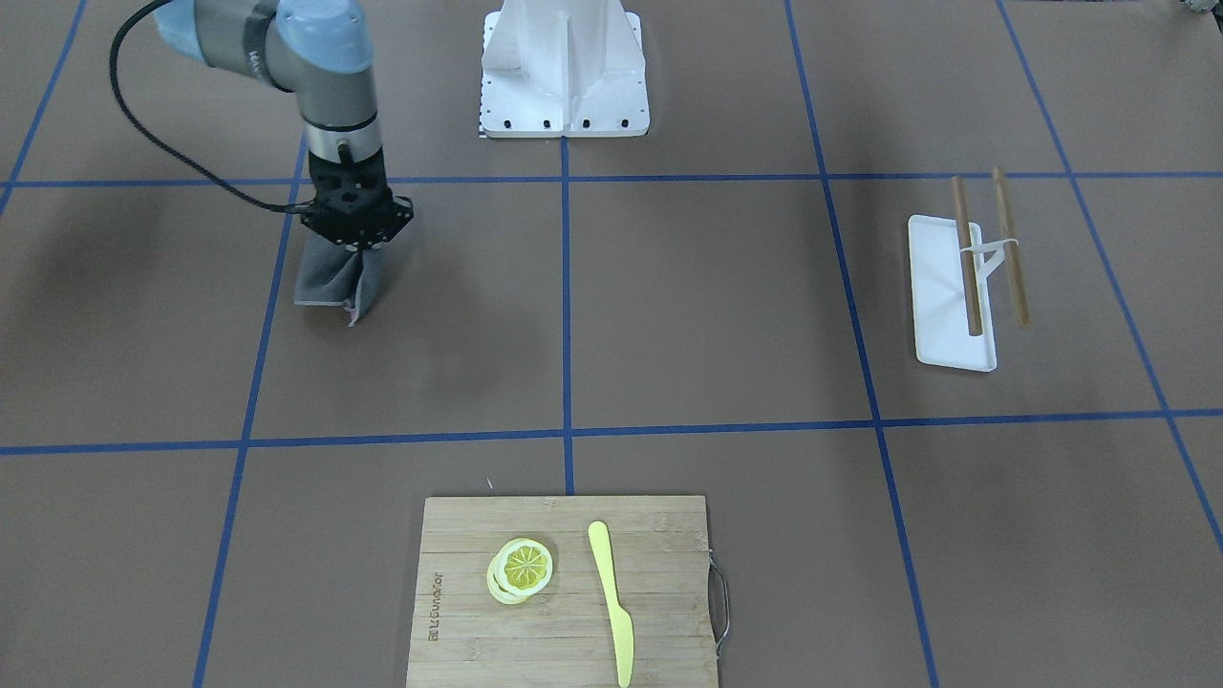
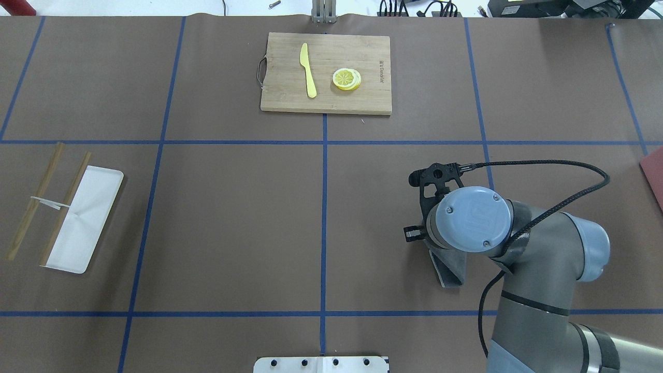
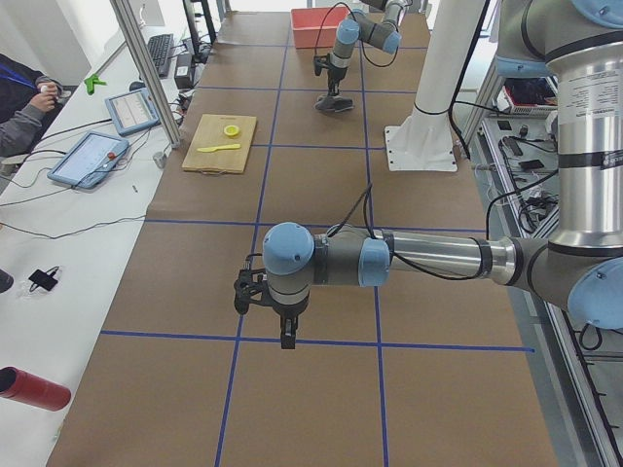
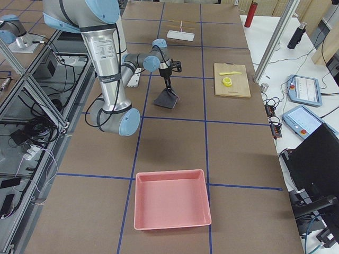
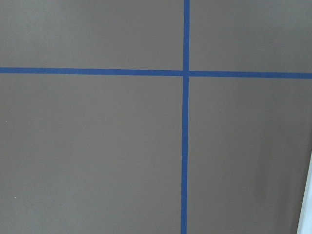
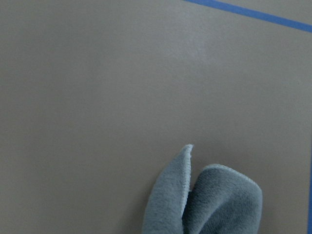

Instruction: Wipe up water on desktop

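The right gripper (image 1: 355,247) was clamped on a grey cloth (image 1: 330,280), cloth hung with long axis vertical, lower end spread on the brown desktop (image 1: 726,306), on the robot's right of the centre tape line (image 2: 324,217), left gripper (image 3: 286,336) opening could not be told.

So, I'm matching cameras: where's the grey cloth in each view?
Front-facing: cloth upper left.
Overhead: cloth lower right.
Exterior left: cloth top centre, far.
Exterior right: cloth upper centre-left.
Left wrist: not in it.
Right wrist: cloth bottom, right of centre.
Shared landmark: cutting board, absent from both wrist views.
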Controlling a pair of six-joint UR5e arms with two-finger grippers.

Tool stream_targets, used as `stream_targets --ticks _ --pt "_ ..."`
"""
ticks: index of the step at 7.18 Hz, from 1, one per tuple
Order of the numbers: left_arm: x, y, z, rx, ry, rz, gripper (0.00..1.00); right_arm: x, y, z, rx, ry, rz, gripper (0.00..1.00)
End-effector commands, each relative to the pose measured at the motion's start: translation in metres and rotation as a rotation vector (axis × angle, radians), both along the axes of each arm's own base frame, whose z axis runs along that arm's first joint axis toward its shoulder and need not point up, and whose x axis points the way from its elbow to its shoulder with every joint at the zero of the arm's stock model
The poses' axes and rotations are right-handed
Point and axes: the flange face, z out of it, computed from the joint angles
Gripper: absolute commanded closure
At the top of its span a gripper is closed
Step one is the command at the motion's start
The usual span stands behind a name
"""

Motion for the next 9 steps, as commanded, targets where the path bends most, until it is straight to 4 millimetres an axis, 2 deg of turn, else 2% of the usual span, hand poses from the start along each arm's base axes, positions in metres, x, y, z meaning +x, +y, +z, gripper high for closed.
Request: stream_targets --ticks 1,3,5,7,9 --pt "0.000 0.000 0.000 -0.001 0.000 0.000 0.01 0.040 0.010 0.064 0.014 0.130 -0.066 1.00" --pt "0.000 0.000 0.000 0.002 0.001 0.001 0.01 0.100 0.022 0.127 0.019 0.267 -0.107 1.00" --pt "0.000 0.001 0.000 0.002 0.001 0.001 0.01 0.157 0.020 0.190 0.024 0.422 -0.154 1.00" --pt "0.000 0.001 0.000 0.002 0.000 0.001 0.01 0.220 0.016 0.239 0.022 0.515 -0.186 1.00" --pt "0.000 0.001 0.000 0.002 0.000 0.001 0.01 0.268 0.002 0.285 0.008 0.606 -0.194 1.00"
